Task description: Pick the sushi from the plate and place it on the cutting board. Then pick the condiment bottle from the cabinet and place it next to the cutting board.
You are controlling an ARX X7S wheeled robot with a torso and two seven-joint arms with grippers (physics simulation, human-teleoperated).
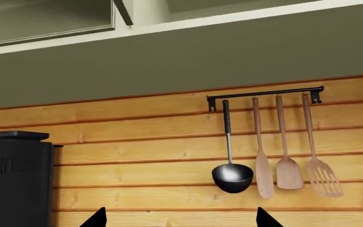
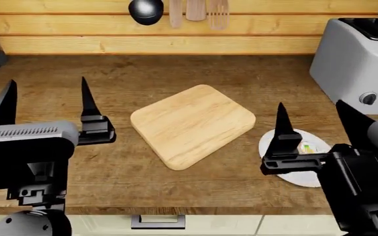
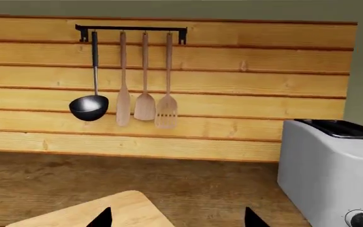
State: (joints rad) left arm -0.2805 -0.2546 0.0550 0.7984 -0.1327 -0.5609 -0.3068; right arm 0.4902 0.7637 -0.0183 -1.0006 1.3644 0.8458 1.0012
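Note:
The light-wood cutting board (image 2: 192, 125) lies bare in the middle of the counter; one corner of the cutting board (image 3: 99, 213) also shows in the right wrist view. To its right sits the white plate (image 2: 304, 174), partly hidden by my right arm. The tiny sushi (image 2: 305, 147) rests on the plate. My right gripper (image 2: 317, 120) is open above the plate, holding nothing. My left gripper (image 2: 47, 101) is open to the left of the board, also holding nothing. Each wrist view shows only two dark fingertips set wide apart. The condiment bottle is out of view.
A white toaster (image 2: 360, 59) stands at the back right. A ladle (image 2: 145, 11) and wooden utensils (image 2: 196, 9) hang on the plank wall. The left wrist view shows a black appliance (image 1: 14, 179) and an upper cabinet (image 1: 49, 19).

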